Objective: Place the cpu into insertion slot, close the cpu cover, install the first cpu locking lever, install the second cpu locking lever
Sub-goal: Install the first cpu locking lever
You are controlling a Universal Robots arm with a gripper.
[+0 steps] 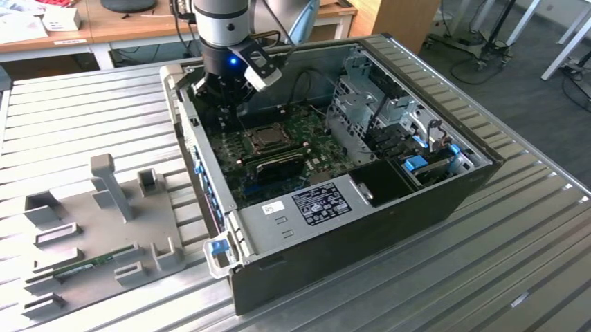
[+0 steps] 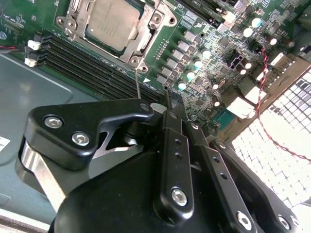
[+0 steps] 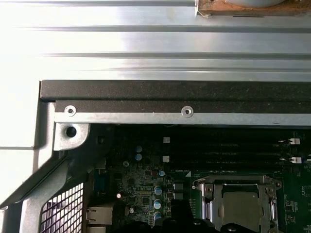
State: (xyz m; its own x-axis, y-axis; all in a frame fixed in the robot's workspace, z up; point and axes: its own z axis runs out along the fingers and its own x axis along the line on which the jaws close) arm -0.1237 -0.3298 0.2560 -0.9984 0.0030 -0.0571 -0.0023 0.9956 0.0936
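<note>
- Exterior view: the gripper [image 1: 220,93] hangs low inside the open computer case [image 1: 443,200], at the far end of the motherboard; the cpu [image 1: 265,137] lies just beside it toward the case middle; the drive cage [image 1: 356,111] stands on the exterior view's right, the case wall close on the exterior view's left, so free room lies mostly upward
- Second wrist view: the jaws look drawn together at their tips with no gap between them and nothing seen held; the cpu sits in the insertion slot [image 2: 158,19] with the cpu cover [image 2: 77,19] lying down around its edges; a thin locking lever [image 2: 137,81] stands up from the socket corner, near the gripper; the step in hand seems to be a lever, and it is probably best done by bearing on the rod near its free end, steadily, clear of the capacitors [image 2: 197,63] and the memory slots [image 2: 87,63]
- First wrist view: the case's black rim [image 3: 170,92] runs just beyond the memory slots, and the perforated rear panel [image 3: 63,213] closes one corner; sideways room there is tight
</note>
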